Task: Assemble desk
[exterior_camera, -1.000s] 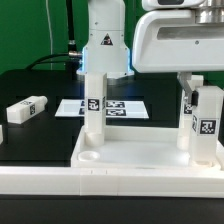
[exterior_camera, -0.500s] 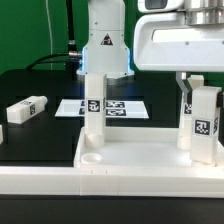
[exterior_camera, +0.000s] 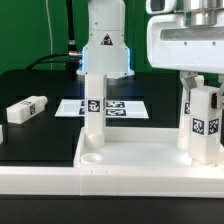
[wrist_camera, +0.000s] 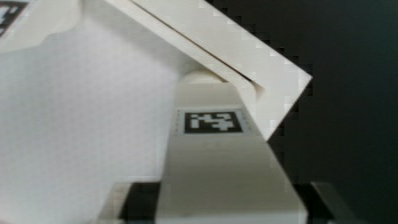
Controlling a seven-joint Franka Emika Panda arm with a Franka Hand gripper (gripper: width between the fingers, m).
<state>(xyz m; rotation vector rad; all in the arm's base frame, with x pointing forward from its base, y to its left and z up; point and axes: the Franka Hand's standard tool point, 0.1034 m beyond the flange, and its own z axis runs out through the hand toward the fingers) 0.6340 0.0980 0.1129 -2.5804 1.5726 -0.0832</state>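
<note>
The white tabletop (exterior_camera: 130, 160) lies rim-up at the front. One tagged leg (exterior_camera: 93, 108) stands upright in its far corner on the exterior view's left. A second leg (exterior_camera: 186, 125) stands at the far right corner. My gripper (exterior_camera: 201, 90) is shut on a third leg (exterior_camera: 207, 125), holding it upright by its top over the tabletop's right side. The wrist view shows this leg (wrist_camera: 222, 150) with its tag between my two dark fingers (wrist_camera: 151, 203), the tabletop (wrist_camera: 71, 120) beside it. A fourth leg (exterior_camera: 25, 108) lies loose on the black table at the left.
The marker board (exterior_camera: 125, 107) lies flat behind the tabletop. The robot's white base (exterior_camera: 105, 45) stands at the back. A long white rail (exterior_camera: 60, 182) runs along the front edge. A green wall and cables are behind.
The gripper's body has turned in place. The held leg stays gripped at about the same spot; the other legs have not moved.
</note>
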